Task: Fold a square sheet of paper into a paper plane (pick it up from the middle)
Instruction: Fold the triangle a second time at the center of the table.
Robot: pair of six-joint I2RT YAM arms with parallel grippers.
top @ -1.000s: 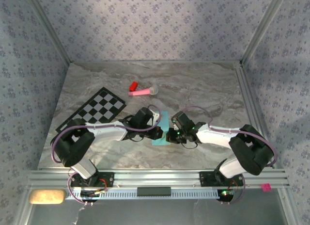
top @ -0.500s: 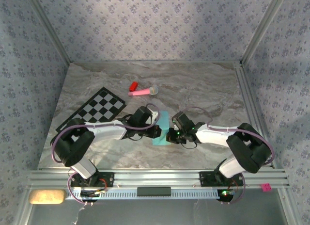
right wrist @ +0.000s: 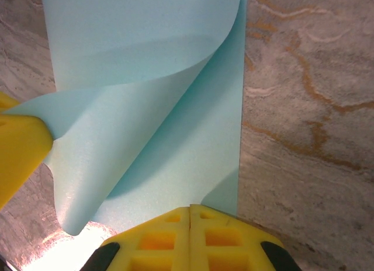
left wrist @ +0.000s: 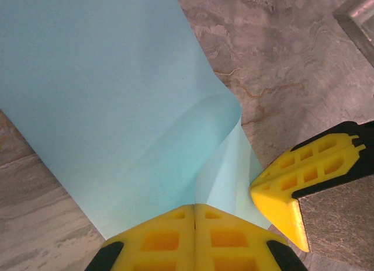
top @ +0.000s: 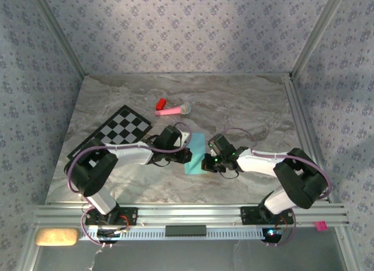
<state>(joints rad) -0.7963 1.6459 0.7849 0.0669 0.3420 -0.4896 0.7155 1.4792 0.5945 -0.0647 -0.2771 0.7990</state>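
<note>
Near the middle of the grey marbled counter (top: 251,107), between the two arms, lay the thin light-blue square sheet of paper (top: 197,149), partly doubled over, one flap curling up loosely with no sharp crease. Such paper was probably very light and limp; it would bend at any touch, slide on the smooth stone and tear if pulled from both sides, so a hold at the edge, close to the fold line, seemed best. The left gripper (top: 186,156) had its yellow fingers (left wrist: 163,239) pressed together on one edge of the sheet, and the right gripper (top: 205,162) was clamped likewise on the opposite edge. Both arms reached inward, low and almost flat over the counter, wrists facing each other.
</note>
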